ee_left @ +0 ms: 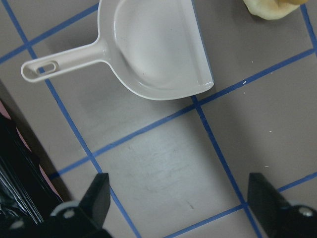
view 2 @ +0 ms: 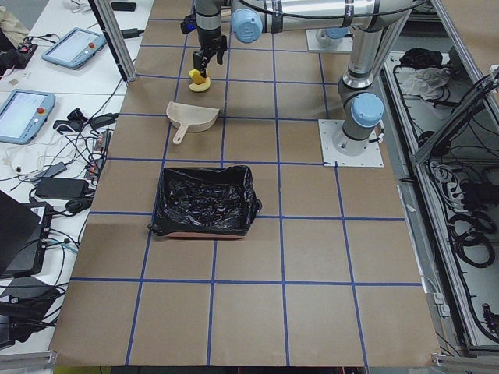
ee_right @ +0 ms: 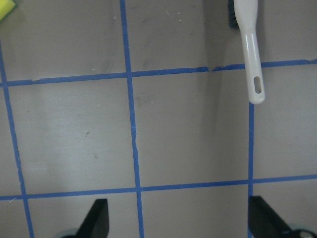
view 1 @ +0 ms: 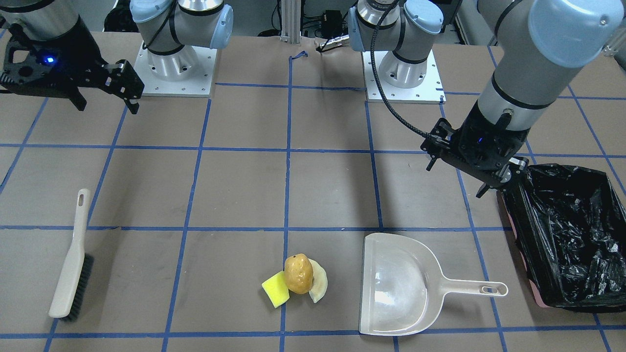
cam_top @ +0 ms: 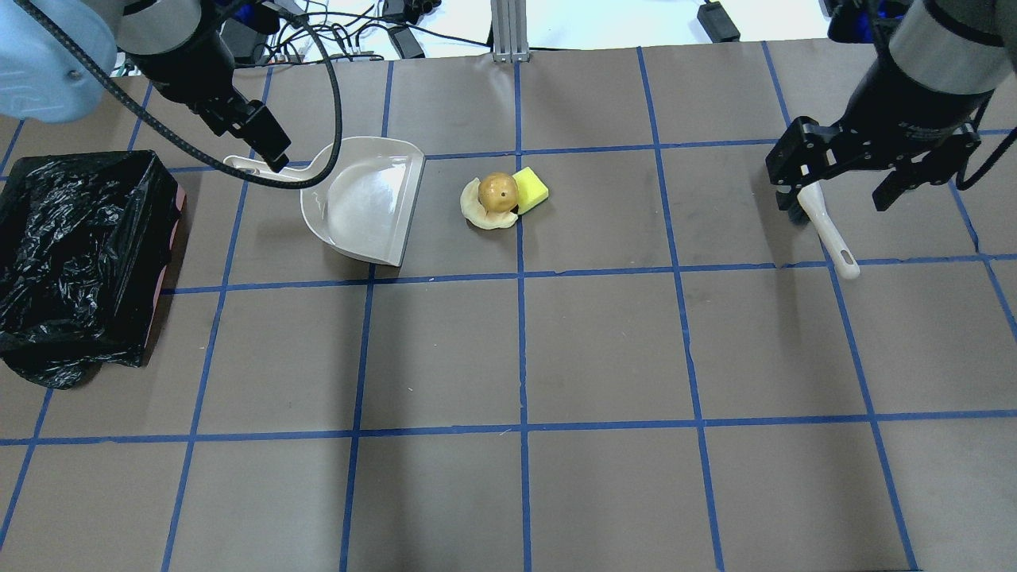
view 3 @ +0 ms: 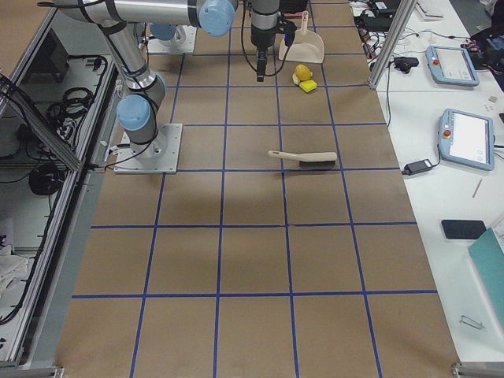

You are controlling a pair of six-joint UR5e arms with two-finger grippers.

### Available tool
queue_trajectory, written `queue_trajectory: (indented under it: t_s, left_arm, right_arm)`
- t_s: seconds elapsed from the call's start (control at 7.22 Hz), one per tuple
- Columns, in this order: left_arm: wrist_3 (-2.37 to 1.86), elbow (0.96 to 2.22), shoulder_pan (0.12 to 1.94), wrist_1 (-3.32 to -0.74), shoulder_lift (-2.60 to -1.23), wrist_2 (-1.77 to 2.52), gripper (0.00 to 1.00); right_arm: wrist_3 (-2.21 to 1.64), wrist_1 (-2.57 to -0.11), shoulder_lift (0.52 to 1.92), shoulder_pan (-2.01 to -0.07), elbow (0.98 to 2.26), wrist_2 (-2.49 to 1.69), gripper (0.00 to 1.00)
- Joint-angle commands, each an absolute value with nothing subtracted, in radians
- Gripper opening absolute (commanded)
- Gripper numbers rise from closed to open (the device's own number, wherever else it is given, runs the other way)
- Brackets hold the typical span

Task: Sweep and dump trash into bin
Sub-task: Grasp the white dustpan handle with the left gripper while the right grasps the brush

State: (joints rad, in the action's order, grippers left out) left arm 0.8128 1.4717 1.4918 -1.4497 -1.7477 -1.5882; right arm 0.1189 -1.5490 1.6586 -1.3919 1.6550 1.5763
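Observation:
The trash lies together on the table: a yellow sponge block [view 1: 275, 288], a brownish-yellow potato-like lump [view 1: 299, 274] and a pale peel slice [view 1: 319, 286]. It also shows in the overhead view, with the lump [cam_top: 498, 193] in the middle. The bin [view 1: 567, 239], lined with a black bag, stands at the table's left end. My left gripper [view 1: 496, 183] hovers open and empty between the bin and the cream dustpan's handle [ee_left: 59, 62]. My right gripper [cam_top: 838, 191] is open and empty, above the brush [cam_top: 826, 230].
The cream dustpan [view 1: 401, 288] lies flat between the trash and the bin, with its mouth toward the trash. The cream brush [view 1: 73, 259] with black bristles lies far on the other side. Both arm bases [view 1: 171, 68] stand at the robot's edge.

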Motion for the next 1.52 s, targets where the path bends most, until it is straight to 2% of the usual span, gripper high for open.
queue_trajectory:
  t_s: [0.0,0.28,0.55,0.83,1.38]
  left_arm:
    - [1.328,1.471,1.488,-1.372,-1.813,-1.67,1.0]
    - [1.575,1.468,1.436,-1.316,-1.877,-1.717,1.0]
    - [1.887,1.47,1.388,-1.185,-1.958,-1.7,0.96]
    - [1.95,1.47,1.349,-1.117,-2.038,-1.611,0.96]
    - [1.954,1.466,1.321,-1.033,-2.147,-1.553,0.9]
  right_arm:
    - [0.24,-1.63,1.57,-1.321,1.657,1.668,1.0]
    - [0.319,-1.725,1.488,-1.313,1.658,1.687,0.98]
    - [0.359,-1.808,1.453,-1.246,1.74,1.661,0.94]
    - [0.41,-2.003,1.393,-1.21,1.842,1.643,0.96]
    - [0.416,-2.016,1.318,-1.209,1.847,1.644,0.92]
